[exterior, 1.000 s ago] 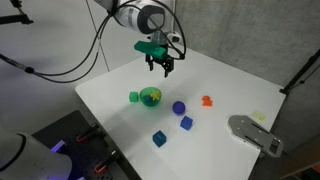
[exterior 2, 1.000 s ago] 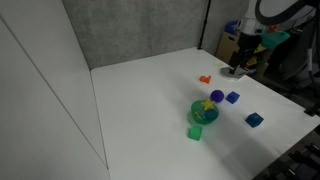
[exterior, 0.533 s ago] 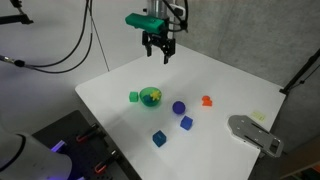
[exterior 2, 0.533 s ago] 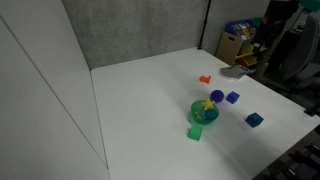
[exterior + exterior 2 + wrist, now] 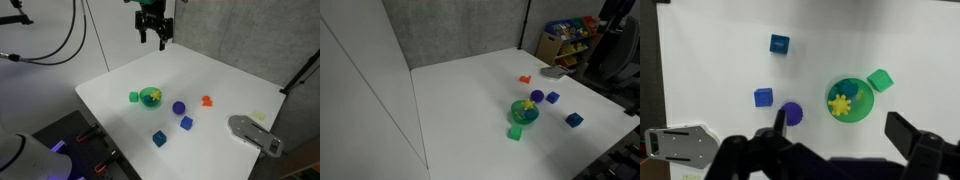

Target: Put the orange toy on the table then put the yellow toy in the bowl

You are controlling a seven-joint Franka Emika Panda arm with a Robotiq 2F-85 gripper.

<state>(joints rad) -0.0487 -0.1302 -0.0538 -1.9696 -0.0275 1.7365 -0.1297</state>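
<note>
White table [image 5: 460, 110], grey wall [image 5: 460, 30] behind it

A green cube [image 5: 133, 97] and a purple ball [image 5: 178, 107] lie apart. One blue cube [image 5: 186, 123] sits near the ball, a second blue cube [image 5: 158, 138] farther off.

The table [image 5: 230, 85] bears the bowl [image 5: 143, 97], orange toy [image 5: 207, 101], 3 blocks [image 5: 158, 138].
</note>
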